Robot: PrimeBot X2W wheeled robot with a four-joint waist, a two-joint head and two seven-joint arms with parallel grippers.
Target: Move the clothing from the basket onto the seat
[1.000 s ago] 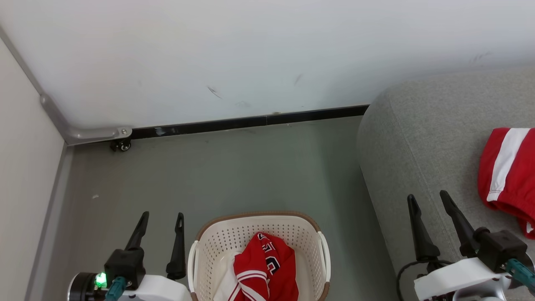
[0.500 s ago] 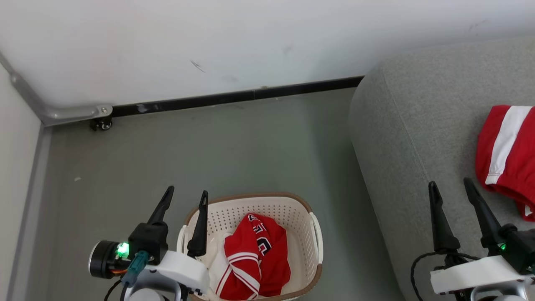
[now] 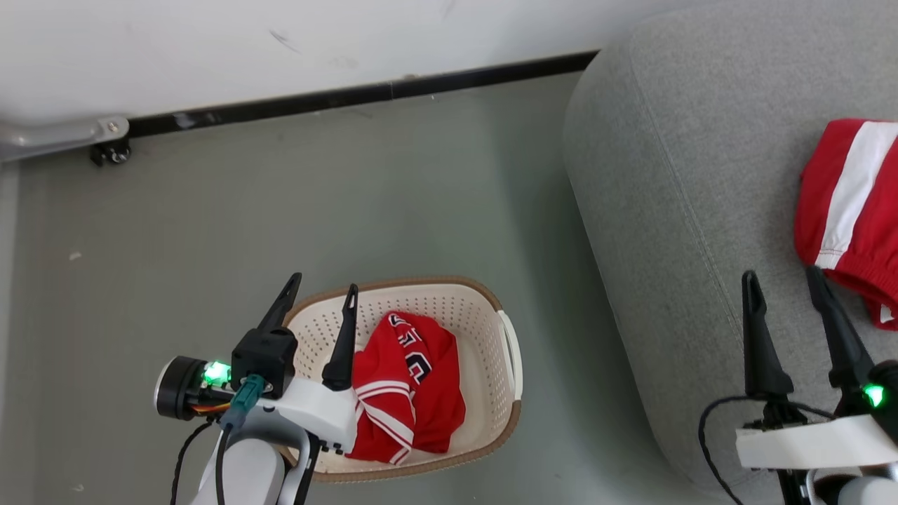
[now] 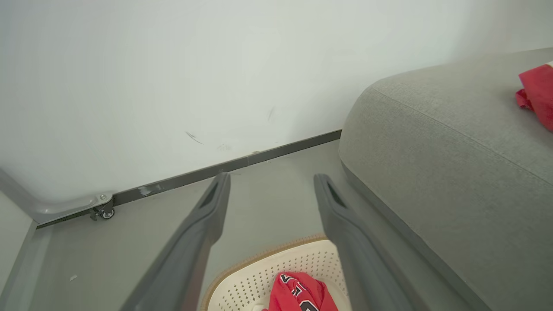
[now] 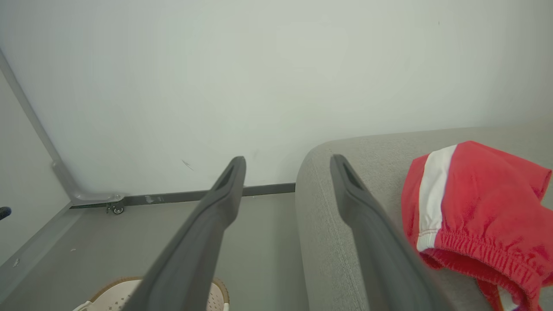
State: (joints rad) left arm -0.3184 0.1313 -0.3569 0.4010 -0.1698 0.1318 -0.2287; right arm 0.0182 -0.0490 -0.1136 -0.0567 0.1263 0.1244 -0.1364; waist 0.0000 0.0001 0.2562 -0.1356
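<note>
Finds the left gripper (image 3: 324, 282) spread and empty over the left rim of the basket (image 3: 463, 308), the jersey (image 3: 407, 379) heaped inside, the shorts (image 3: 849, 203) on the seat (image 3: 666, 210) right of the basket beside the equally spread right gripper (image 3: 781, 273); risks hooking the perforated wall on the way down and dragging the basket.

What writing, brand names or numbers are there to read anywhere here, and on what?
Jersey in the basket: dark, white-edged letters, crumpled and partly folded under; not readable.
Shorts on the seat: no writing shows.
No other text is visible.

Head overhead, wrists low, sharing seat (image 4: 432, 151)
</note>
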